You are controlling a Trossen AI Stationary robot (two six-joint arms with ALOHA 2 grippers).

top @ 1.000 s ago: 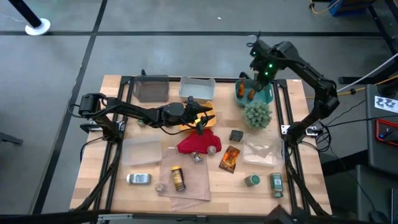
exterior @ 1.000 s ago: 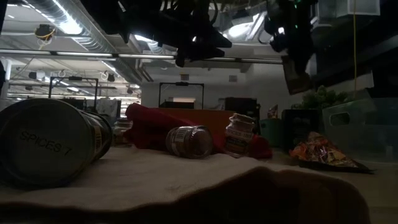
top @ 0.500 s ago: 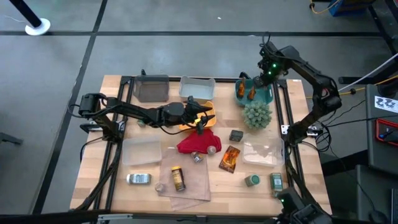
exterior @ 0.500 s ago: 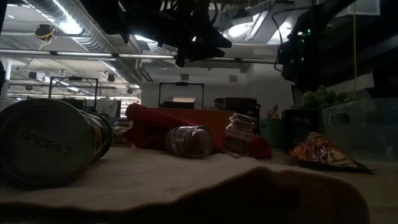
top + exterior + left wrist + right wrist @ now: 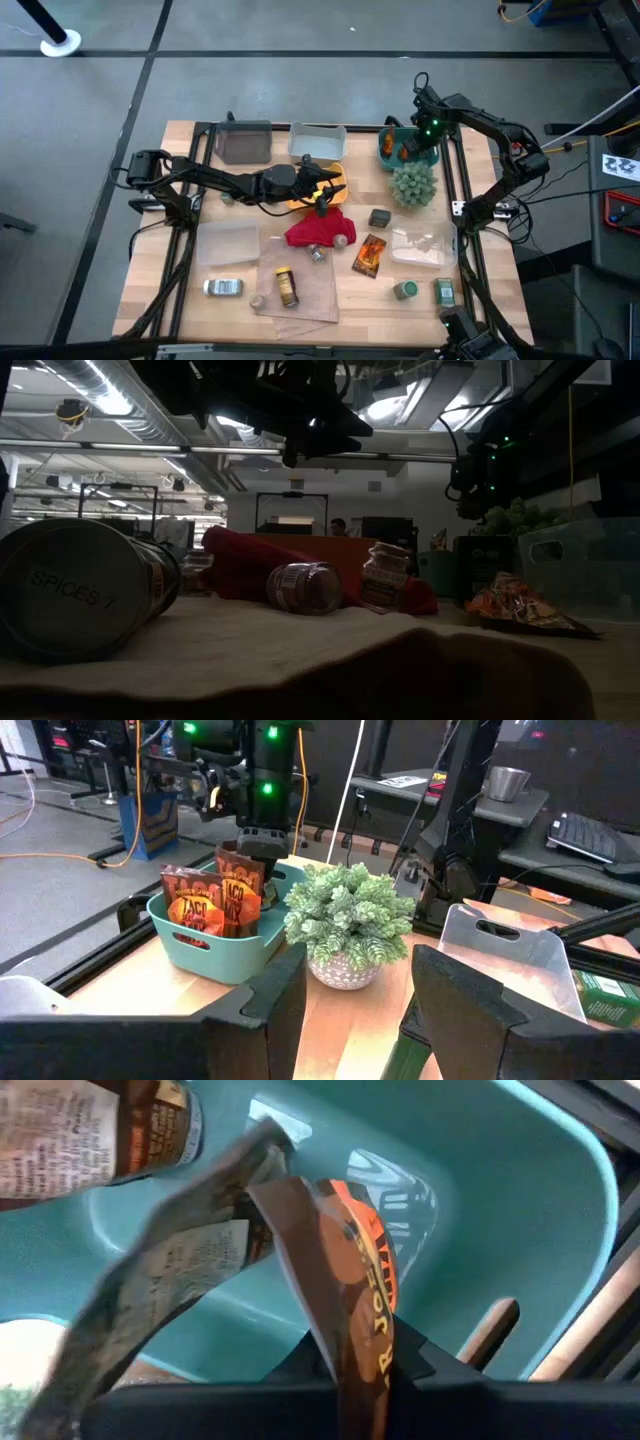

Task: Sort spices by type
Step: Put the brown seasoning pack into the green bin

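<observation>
Nearest the front edge of the worktop (image 5: 480, 290) we see a silver-capped jar (image 5: 223, 288) lying on its side, a yellow-capped brown bottle (image 5: 286, 287) on a tan cloth, a green-lidded jar (image 5: 405, 290) and a dark green tin (image 5: 445, 292). Farther in lies an orange-brown foil sachet (image 5: 369, 254) just beside the red cloth (image 5: 320, 229), with a small dark tin (image 5: 379, 217) near the fuzzy green plant (image 5: 414, 185). Above the orange bin we keep our left pincer (image 5: 325, 192) hovering, fingers partly apart with nothing between them. At the far right stands the teal bin (image 5: 432, 154), already holding sachets (image 5: 195, 901). There our right pincer (image 5: 408, 148) reaches into the bin, closed tight on another taco sachet (image 5: 345, 1270), as the right wrist view shows.
</observation>
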